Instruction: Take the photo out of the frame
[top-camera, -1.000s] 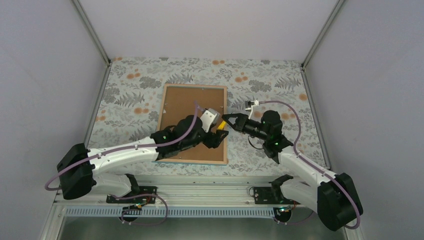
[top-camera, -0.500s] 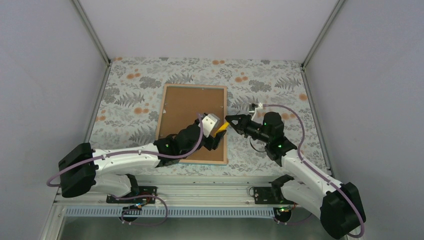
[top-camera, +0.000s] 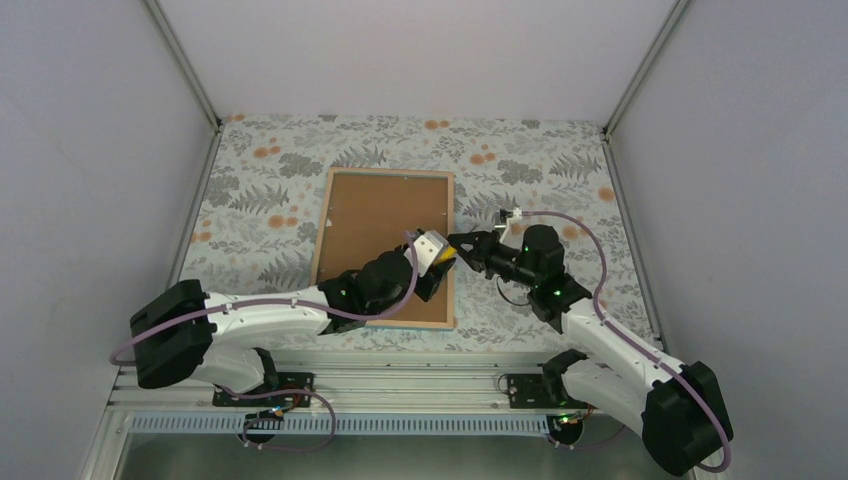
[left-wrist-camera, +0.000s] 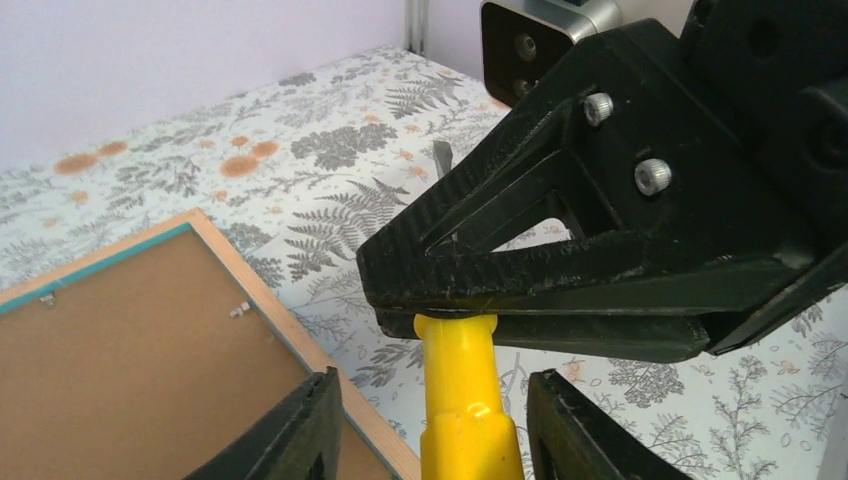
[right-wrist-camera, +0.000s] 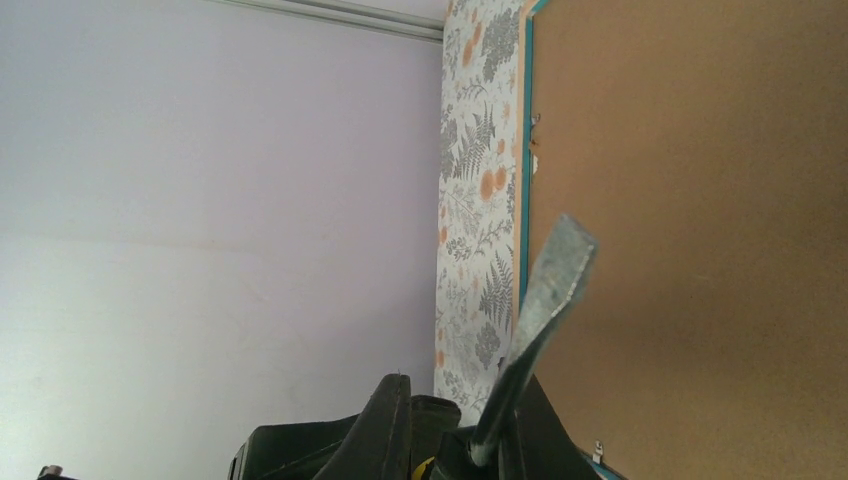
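Note:
The frame (top-camera: 322, 232) lies face down on the table, its light wood rim up, with the brown backing board (top-camera: 375, 212) in it. The photo is hidden under the board. My right gripper (top-camera: 456, 243) is shut on a yellow-handled screwdriver (left-wrist-camera: 462, 395) above the frame's right edge. Its grey blade (right-wrist-camera: 545, 290) sticks out past the right fingers. My left gripper (left-wrist-camera: 440, 430) is open, with its fingers (left-wrist-camera: 300, 430) on either side of the yellow handle and not touching it. In the left wrist view the frame's rim (left-wrist-camera: 300, 322) lies just left of the handle.
The table has a fern-and-flower patterned cloth (top-camera: 560, 170). Pale walls close it in at the back and both sides. Small metal tabs (left-wrist-camera: 238, 309) hold the backing board along its turquoise inner edge (right-wrist-camera: 523, 200).
My right gripper has stayed shut on the yellow handle. My left arm has shifted only slightly, with its gripper still at the handle.

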